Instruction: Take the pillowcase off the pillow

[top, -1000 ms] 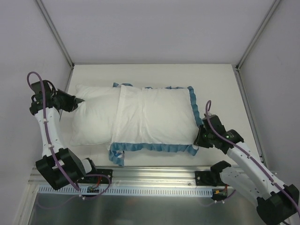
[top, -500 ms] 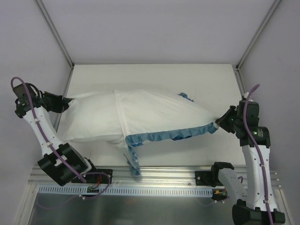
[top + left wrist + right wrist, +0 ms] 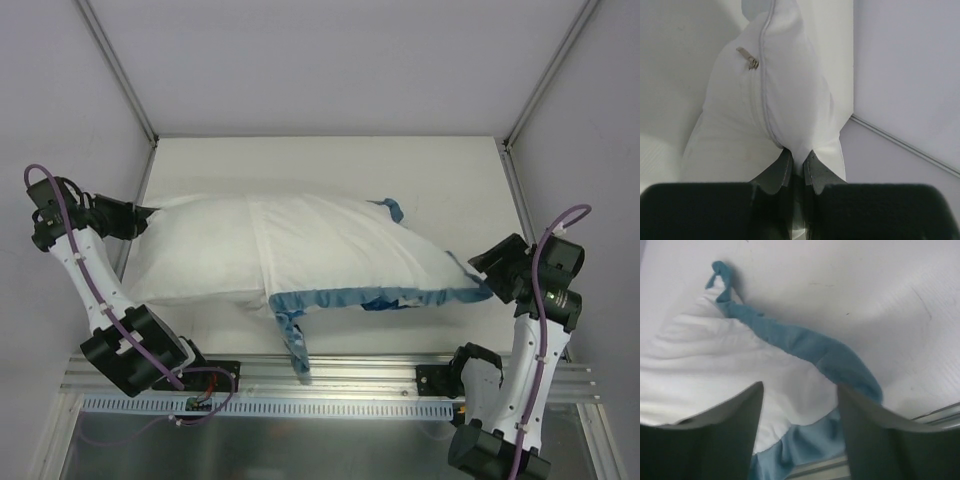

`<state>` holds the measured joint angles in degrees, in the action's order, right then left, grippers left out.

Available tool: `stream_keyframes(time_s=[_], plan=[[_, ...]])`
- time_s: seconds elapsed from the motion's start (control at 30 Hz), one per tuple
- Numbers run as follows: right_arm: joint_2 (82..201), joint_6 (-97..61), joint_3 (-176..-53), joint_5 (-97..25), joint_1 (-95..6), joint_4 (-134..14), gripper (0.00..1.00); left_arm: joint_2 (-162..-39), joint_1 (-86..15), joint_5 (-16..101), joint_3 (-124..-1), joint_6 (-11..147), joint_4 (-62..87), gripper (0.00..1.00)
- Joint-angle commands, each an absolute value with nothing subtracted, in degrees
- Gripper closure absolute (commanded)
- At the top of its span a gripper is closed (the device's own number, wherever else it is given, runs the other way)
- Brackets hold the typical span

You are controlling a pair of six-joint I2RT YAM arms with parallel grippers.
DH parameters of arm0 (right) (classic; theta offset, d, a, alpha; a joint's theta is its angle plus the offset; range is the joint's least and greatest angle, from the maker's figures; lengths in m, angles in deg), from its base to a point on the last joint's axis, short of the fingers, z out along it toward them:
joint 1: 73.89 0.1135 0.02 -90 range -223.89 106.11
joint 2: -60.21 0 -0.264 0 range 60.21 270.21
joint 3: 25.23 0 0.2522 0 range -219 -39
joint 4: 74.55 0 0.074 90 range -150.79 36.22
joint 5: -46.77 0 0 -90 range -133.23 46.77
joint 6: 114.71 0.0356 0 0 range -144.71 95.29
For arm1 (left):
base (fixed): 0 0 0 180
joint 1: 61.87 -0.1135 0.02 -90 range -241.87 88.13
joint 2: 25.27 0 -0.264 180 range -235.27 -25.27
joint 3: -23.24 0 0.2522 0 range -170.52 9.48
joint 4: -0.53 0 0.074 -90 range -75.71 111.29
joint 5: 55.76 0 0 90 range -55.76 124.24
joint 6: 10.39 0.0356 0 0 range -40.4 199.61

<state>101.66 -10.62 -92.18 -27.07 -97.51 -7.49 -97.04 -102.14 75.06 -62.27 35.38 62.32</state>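
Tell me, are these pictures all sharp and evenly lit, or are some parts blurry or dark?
Top external view: soft, even light, sharp throughout, faint shadow on the table under the pillowcase. Left wrist view: the zipper pull on the pillow is crisp, the near fingers dark and blurred. Right wrist view: the ruffled edging is fairly sharp, the fingers dark, out of focus.
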Motion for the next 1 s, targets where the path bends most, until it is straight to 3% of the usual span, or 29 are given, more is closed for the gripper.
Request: stream_keyframes(time_s=[0.0, 0.03, 0.13, 0.27, 0.47, 0.77, 0.97], plan=[[98.54, -11.53, -89.01, -30.57, -95.36, -15.70, 0.30, -95.32, -100.73, 69.31, -63.12, 34.25, 50.77, 1.00], [98.09, -11.35, -88.57, -31.71, -94.29, -15.26, 0.17, -95.23, -99.93, 69.22, -62.51, 34.34, 50.59, 1.00], [97.21, -10.83, -89.18, -35.05, -90.51, -15.17, 0.08, -95.49, -96.94, 69.31, -62.24, 34.87, 50.06, 1.00], [100.01, -9.42, -91.90, -37.60, -84.80, -16.92, 0.05, -97.25, -92.56, 71.15, -64.17, 37.59, 49.89, 1.00], [116.26, -5.21, -97.44, -41.91, -71.71, -23.32, 0.01, -99.01, -88.59, 73.79, -64.09, 41.28, 49.89, 1.00], [149.80, 6.49, -111.31, -32.86, -70.12, -33.19, 0.00, -97.60, -87.80, 75.55, -63.38, 43.13, 49.97, 1.00], [162.40, 8.16, -118.35, -30.32, -67.30, -34.59, 0.00, -96.73, -87.88, 76.34, -62.51, 43.48, 50.24, 1.00]])
